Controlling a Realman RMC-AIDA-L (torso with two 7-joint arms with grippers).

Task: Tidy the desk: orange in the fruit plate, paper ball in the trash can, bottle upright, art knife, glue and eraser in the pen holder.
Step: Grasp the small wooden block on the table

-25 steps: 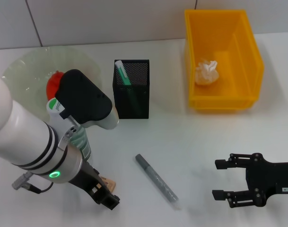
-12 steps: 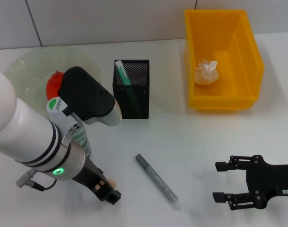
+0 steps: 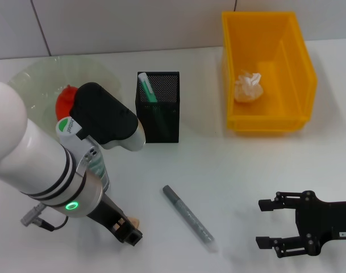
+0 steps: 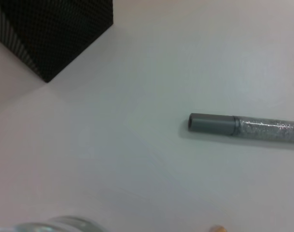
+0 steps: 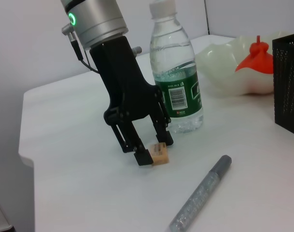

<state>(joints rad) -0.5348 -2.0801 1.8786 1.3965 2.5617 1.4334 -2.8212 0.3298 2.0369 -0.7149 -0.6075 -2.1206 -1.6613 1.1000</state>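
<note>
The tan eraser (image 5: 160, 153) lies on the table by the upright bottle (image 5: 177, 82). My left gripper (image 5: 154, 149) stands over it, partly open, fingertips down on either side. In the head view the eraser (image 3: 136, 220) peeks out beside the left gripper (image 3: 127, 232). A grey glittery pen-shaped stick (image 3: 188, 218) lies mid-table; glue or art knife, I cannot tell. The orange (image 3: 63, 100) sits in the fruit plate (image 3: 30, 85). The paper ball (image 3: 248, 86) lies in the trash can (image 3: 300, 68). My right gripper (image 3: 279, 223) hovers open at the front right.
The pen holder (image 3: 158, 116) stands behind the stick with a green-and-white item (image 3: 145, 88) inside. My left arm hides most of the bottle in the head view. The left wrist view shows the stick (image 4: 243, 126) and a pen holder corner (image 4: 50, 34).
My left gripper has begun to close; its fingers flank the eraser and cover most of it. My right gripper has drifted a little toward the front.
</note>
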